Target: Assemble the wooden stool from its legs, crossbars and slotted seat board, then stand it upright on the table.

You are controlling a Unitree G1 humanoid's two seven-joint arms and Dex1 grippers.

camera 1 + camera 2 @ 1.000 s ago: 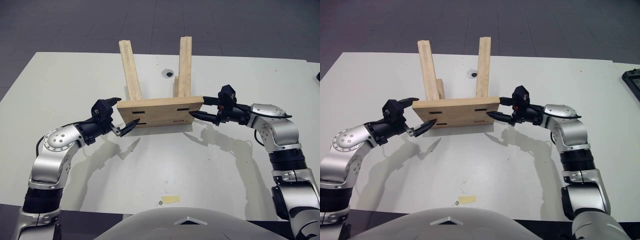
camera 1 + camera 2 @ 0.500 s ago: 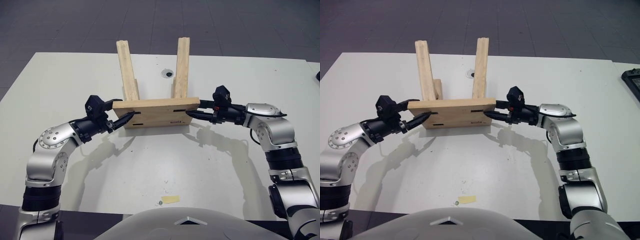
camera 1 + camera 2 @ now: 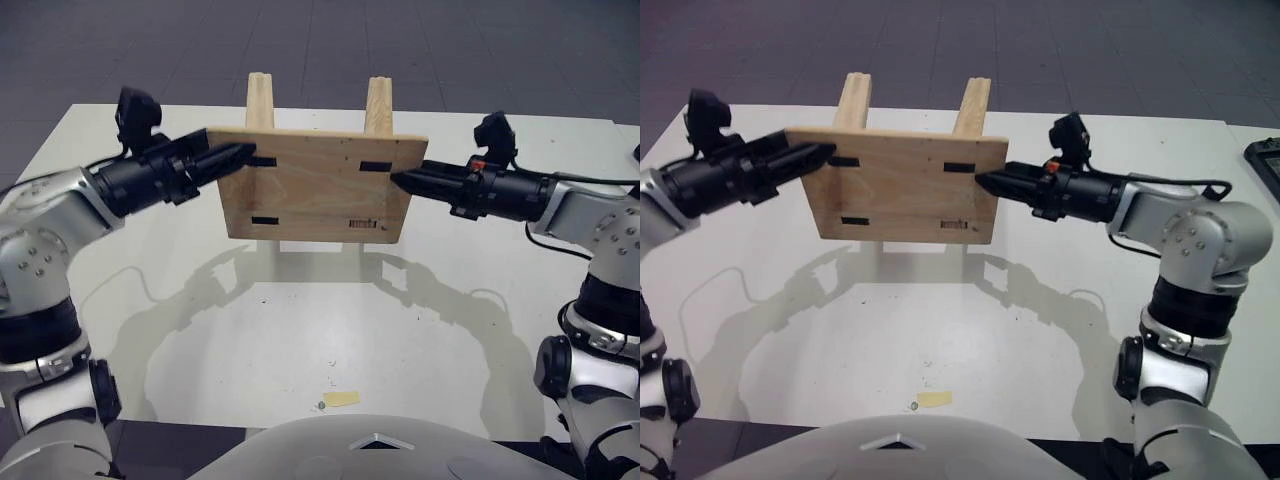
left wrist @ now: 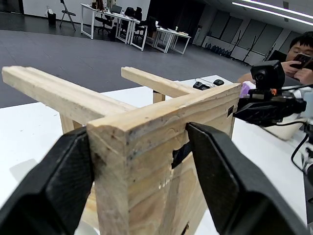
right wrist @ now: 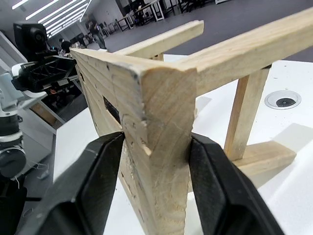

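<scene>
The wooden stool hangs on its side above the table, its slotted seat board point(image 3: 320, 185) facing me and two legs point(image 3: 260, 90) point(image 3: 379, 92) sticking out behind the top edge. My left gripper point(image 3: 235, 157) is shut on the board's left end. In the left wrist view its fingers point(image 4: 54, 186) clamp both faces of the seat board point(image 4: 146, 142). My right gripper point(image 3: 405, 180) is shut on the right end. The right wrist view has its fingers point(image 5: 98, 181) pinching the board's edge point(image 5: 156, 112). The lower legs are hidden behind the board in the head views.
The white table point(image 3: 300, 340) spreads below, with the stool's shadow on it. A yellow slip point(image 3: 340, 398) and a small screw point(image 3: 320, 404) lie near the front edge. A cable grommet point(image 5: 282, 99) sits in the tabletop. A dark device point(image 3: 1265, 160) lies at the far right edge.
Both grippers closed on the ends of the seat board and raised the stool off the table, toward me. The board's face has tipped up to face the head camera.
</scene>
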